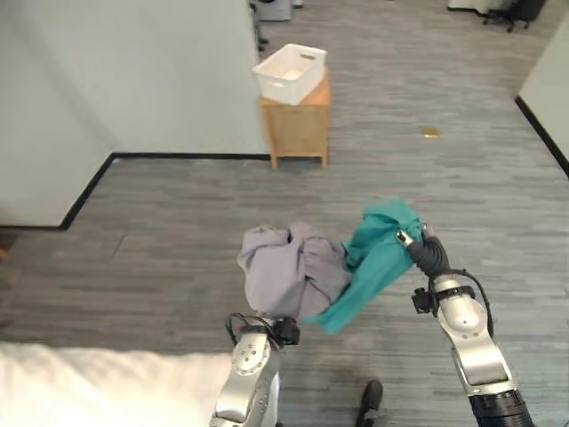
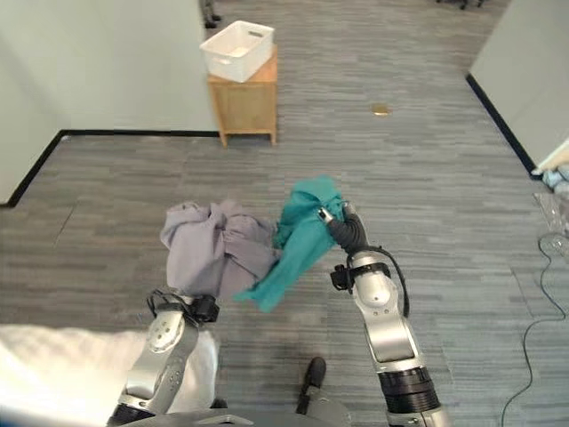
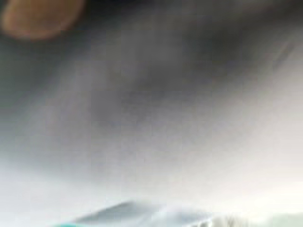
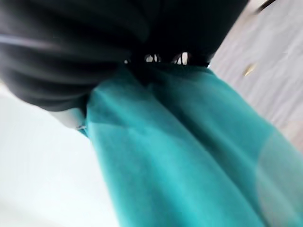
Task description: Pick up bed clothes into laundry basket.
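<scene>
The right hand [image 1: 425, 251] is raised in front of the robot, its dark ribbed cover showing, with the teal cloth [image 1: 373, 262] gathered at its fingers. In the right wrist view the teal fabric [image 4: 189, 161] bunches up right under the hand's cover, so the fingers look closed on it, pinching a fold at the top so the rest hangs free and drapes down toward the robot's left. That high hold seems meant to keep the loose end off the floor while the cloth is carried.

Just beside that hand, toward the left arm, the lilac-grey garment [image 1: 289, 267] is bundled in a lump and touches the teal cloth along 1 edge. The left hand [image 2: 197, 308] sits below this bundle; its fingers are buried under the fabric, so I cannot tell whether they grip it, though the bundle seems to rest on or be held up from there.

Farther out, well ahead of both hands, the white laundry basket [image 1: 290, 73] stands on a small wooden cabinet [image 1: 298, 124] against the wall. Both pieces of clothing are well apart from it, so the carry across the grey floor [image 1: 462, 178] is not yet done. Behind the left arm lies the white bed [image 1: 98, 387].
</scene>
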You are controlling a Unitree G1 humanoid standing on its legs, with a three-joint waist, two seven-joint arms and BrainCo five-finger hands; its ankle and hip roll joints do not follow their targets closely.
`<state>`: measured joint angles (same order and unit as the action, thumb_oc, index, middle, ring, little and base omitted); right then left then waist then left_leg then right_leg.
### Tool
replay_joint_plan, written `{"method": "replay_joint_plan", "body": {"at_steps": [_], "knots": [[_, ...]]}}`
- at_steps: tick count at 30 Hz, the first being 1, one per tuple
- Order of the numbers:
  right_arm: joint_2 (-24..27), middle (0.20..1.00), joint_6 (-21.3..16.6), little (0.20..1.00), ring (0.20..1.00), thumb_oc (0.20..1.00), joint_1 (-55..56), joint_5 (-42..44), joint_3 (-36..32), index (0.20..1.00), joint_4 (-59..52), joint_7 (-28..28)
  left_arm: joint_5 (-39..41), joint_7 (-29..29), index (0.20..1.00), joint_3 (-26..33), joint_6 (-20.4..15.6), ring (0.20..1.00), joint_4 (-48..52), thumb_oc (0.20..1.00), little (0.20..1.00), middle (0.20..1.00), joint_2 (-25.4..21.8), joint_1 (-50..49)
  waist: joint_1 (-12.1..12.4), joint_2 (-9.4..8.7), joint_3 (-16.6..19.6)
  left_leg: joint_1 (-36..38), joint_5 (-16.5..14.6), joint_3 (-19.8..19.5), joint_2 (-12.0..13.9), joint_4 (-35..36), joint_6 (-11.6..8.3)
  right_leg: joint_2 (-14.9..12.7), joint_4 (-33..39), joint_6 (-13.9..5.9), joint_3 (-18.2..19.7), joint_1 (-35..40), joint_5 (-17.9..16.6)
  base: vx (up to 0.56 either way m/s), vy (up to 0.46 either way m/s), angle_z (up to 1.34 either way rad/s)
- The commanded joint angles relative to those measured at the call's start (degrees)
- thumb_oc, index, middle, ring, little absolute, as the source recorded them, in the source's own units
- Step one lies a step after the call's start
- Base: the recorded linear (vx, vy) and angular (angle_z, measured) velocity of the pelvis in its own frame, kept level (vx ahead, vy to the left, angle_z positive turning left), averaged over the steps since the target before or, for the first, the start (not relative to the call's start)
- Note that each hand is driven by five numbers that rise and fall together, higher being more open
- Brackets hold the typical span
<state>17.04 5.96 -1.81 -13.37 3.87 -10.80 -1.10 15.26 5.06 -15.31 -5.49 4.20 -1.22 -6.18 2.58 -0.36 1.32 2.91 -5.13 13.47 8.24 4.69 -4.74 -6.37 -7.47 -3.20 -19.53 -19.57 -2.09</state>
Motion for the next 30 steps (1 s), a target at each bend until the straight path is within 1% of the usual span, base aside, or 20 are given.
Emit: {"method": "replay_joint_plan", "body": {"at_steps": [1,2,3,4,5,7,9,11,12,15,18,19,20,21,24,25,26,28,29,30], "knots": [[-0.7,0.200,-3.9,0.200,0.200,0.200,1.0,0.2,-3.0,0.200,-7.9,0.3,-2.4,-1.5,0.200,-2.6,-4.5,0.200,4.8,0.200,0.200,0.200,1.2,3.3,0.2,-1.70,2.4,7.0,-4.1,-0.8,-4.4,-2.6,-1.58,-4.2,12.5,-2.34,-0.2,4.9,-9.9,0.50,-0.151,-0.05],[-0.8,0.200,-3.9,0.200,0.200,0.200,1.0,0.3,-3.1,0.200,-7.9,0.4,-2.4,-1.5,0.200,-2.6,-4.6,0.200,4.8,0.200,0.200,0.200,1.2,3.3,0.1,-1.54,2.3,7.2,-4.5,-1.0,-4.3,-2.7,-1.57,-4.1,12.5,-2.47,-0.4,5.2,-9.5,0.44,-0.201,0.05],[-0.2,0.200,-4.1,0.200,0.200,0.200,1.3,0.3,-3.0,0.200,-8.1,0.9,-2.8,-1.0,0.200,-2.4,-4.5,0.200,4.3,0.200,0.200,0.200,1.6,3.8,0.3,-2.07,1.5,4.6,-4.4,-1.4,-4.1,-10.6,-2.42,-4.5,12.5,-2.02,-1.0,7.9,-9.4,0.27,-0.246,0.25],[1.1,0.200,-4.4,0.200,0.200,0.200,0.1,0.0,-2.0,0.200,-8.6,1.4,-3.3,-0.6,0.200,-2.6,-4.9,0.200,4.1,0.200,0.200,0.200,1.7,4.6,1.1,-3.01,-0.6,-3.9,-1.6,-1.4,-1.9,-27.1,-5.03,-5.9,12.5,-2.17,-3.4,12.2,-7.6,0.23,-0.253,0.48],[1.1,0.200,-4.3,0.200,0.200,0.200,0.0,0.1,-2.0,0.200,-8.6,1.4,-3.3,-0.6,0.200,-2.5,-4.9,0.200,4.0,0.200,0.200,0.200,1.6,4.8,0.7,-2.92,-0.6,-5.1,-2.0,-2.0,-1.7,-28.7,-5.05,-5.9,12.5,-2.08,-3.9,12.0,-7.6,0.13,-0.230,0.63],[2.0,0.200,-4.1,0.200,0.200,0.200,-2.0,-0.8,-1.5,0.200,-8.2,1.6,-3.6,-1.1,0.200,-1.8,-5.3,0.200,3.4,0.200,0.200,0.200,1.4,5.6,0.7,-3.59,-0.9,-17.3,-0.1,0.9,1.9,-39.6,-6.27,-6.4,12.5,-1.05,-7.3,13.6,-4.1,0.12,-0.183,0.65],[1.9,0.200,-3.8,0.200,0.200,0.200,-2.4,-1.0,-1.3,0.200,-8.1,1.7,-3.4,-1.5,0.200,-1.6,-5.2,0.200,3.5,0.200,0.200,0.200,1.4,5.6,0.4,-3.16,-0.3,-18.6,-0.4,3.1,3.8,-36.8,-5.68,-6.0,12.5,-0.88,-8.3,13.6,-3.1,0.19,-0.074,0.68],[2.0,0.200,-3.7,0.200,0.200,0.200,-2.5,-1.1,-1.1,0.200,-7.8,2.2,-3.7,-1.9,0.200,-1.4,-5.5,0.200,3.6,0.200,0.200,0.200,1.0,4.8,0.6,-2.55,0.1,-17.3,0.6,7.3,5.3,-26.3,-3.80,-5.5,12.5,-0.74,-8.9,15.1,-1.6,0.38,0.058,0.30],[2.2,0.200,-3.7,0.200,0.200,0.200,-2.8,-1.2,-1.3,0.200,-6.9,2.3,-4.1,-1.6,0.200,-0.7,-5.9,0.200,3.7,0.200,0.200,0.200,0.2,4.2,1.9,-0.86,0.6,-17.2,4.9,6.2,4.8,-14.7,-2.91,-4.1,12.5,-1.07,-8.8,16.2,-0.5,0.41,0.103,0.09],[2.3,0.200,-3.2,0.200,0.200,0.200,-4.2,-2.0,-0.7,0.200,-4.7,2.0,-4.5,-1.7,0.200,0.4,-6.9,0.200,3.4,0.200,0.200,0.200,-0.9,2.6,3.9,0.20,0.7,-17.3,12.3,3.0,3.3,0.3,-3.33,-3.1,12.5,-1.77,-8.1,19.1,2.3,0.48,0.115,-0.01],[2.1,0.200,-2.7,0.200,0.200,0.200,-5.5,-2.4,-0.8,0.200,-3.6,1.4,-4.4,-2.0,0.200,1.1,-7.3,0.200,3.8,0.200,0.200,0.200,-2.0,1.3,4.6,0.28,1.0,-23.3,14.1,2.1,4.4,0.3,-4.69,-2.3,12.5,-2.05,-7.3,21.3,4.8,0.40,0.067,-0.05],[1.8,0.200,-1.9,0.200,0.200,0.200,-5.8,-2.4,-1.4,0.200,-3.6,1.3,-4.4,-2.2,0.200,1.7,-6.9,0.200,4.2,0.200,0.200,0.200,-2.7,0.5,4.4,0.62,1.6,-24.2,15.2,6.7,6.3,0.3,-4.36,-1.6,12.5,-2.67,-7.0,23.0,6.6,0.43,0.093,-0.11],[1.7,0.200,-1.8,0.200,0.200,0.200,-5.7,-2.4,-1.4,0.200,-3.6,1.4,-4.4,-2.2,0.200,1.8,-6.8,0.200,4.3,0.200,0.200,0.200,-2.8,0.4,4.6,0.51,1.6,-24.0,15.1,7.0,6.4,0.3,-4.41,-1.7,12.5,-2.67,-6.7,23.0,6.6,0.51,0.102,-0.25],[1.2,0.200,-0.5,0.200,0.200,0.200,-5.7,-2.7,-1.9,0.200,-3.6,2.5,-4.4,-2.6,0.200,1.3,-5.7,0.200,4.5,0.200,0.200,0.200,-3.2,-1.0,4.5,0.76,2.7,-20.9,13.6,11.3,7.3,0.3,-3.58,-0.7,12.5,-3.00,-5.3,24.7,8.3,0.41,0.063,-0.01],[0.5,0.200,-1.9,0.200,0.200,0.200,-1.8,-3.4,-3.6,0.200,-5.1,2.3,-5.4,-3.7,0.200,0.8,-5.4,0.200,4.4,0.200,0.200,0.200,-4.9,-2.1,3.8,-0.25,3.2,-16.4,17.0,12.0,5.3,0.3,-0.34,-0.8,9.7,-4.99,-4.4,30.2,7.0,0.57,0.143,0.05],[0.1,0.200,-2.1,0.200,0.200,0.200,-0.6,-3.9,-4.1,0.200,-6.0,2.0,-5.3,-3.7,0.200,0.3,-4.7,0.200,3.8,0.200,0.200,0.200,-4.3,-1.8,2.8,0.50,2.3,-12.3,15.6,14.1,6.0,0.3,0.14,-5.1,-5.5,-7.92,-4.6,24.7,7.1,0.41,0.203,-0.03],[0.1,0.200,-2.0,0.200,0.200,0.200,-0.6,-3.9,-4.1,0.200,-6.0,2.1,-5.3,-3.7,0.200,0.3,-4.7,0.200,3.8,0.200,0.200,0.200,-4.3,-1.8,3.0,0.54,2.4,-12.5,15.7,14.3,6.1,0.3,0.23,-5.2,-6.1,-7.86,-4.3,24.1,7.2,0.37,0.211,-0.16],[-0.9,0.200,-2.5,0.200,0.200,0.200,0.1,-3.5,-5.0,0.200,-6.5,2.0,-5.5,-3.6,0.200,-0.7,-4.2,0.200,3.7,0.200,0.200,0.200,-4.5,-0.3,2.0,1.67,2.6,-10.2,14.0,16.5,7.1,0.3,0.33,-8.0,-21.2,-8.77,-2.2,12.1,3.9,0.30,0.143,-0.28],[-0.9,0.200,-2.5,0.200,0.200,0.200,0.1,-3.5,-5.0,0.200,-6.5,2.0,-5.5,-3.6,0.200,-0.7,-4.2,0.200,3.7,0.200,0.200,0.200,-4.4,-0.3,2.3,1.75,2.8,-10.5,14.2,16.7,7.3,0.3,0.36,-7.8,-21.4,-8.60,-1.9,11.5,3.8,0.38,0.133,-0.09],[-0.7,0.200,-2.3,0.200,0.200,0.200,-0.2,-3.3,-5.4,0.200,-7.4,1.9,-5.4,-3.7,0.200,-1.5,-4.1,0.200,3.3,0.200,0.200,0.200,-4.2,0.7,1.0,2.15,2.6,-9.1,12.4,15.9,6.6,0.3,0.47,-1.7,-21.7,-5.82,2.6,4.0,8.7,0.18,0.043,-0.02]]}}
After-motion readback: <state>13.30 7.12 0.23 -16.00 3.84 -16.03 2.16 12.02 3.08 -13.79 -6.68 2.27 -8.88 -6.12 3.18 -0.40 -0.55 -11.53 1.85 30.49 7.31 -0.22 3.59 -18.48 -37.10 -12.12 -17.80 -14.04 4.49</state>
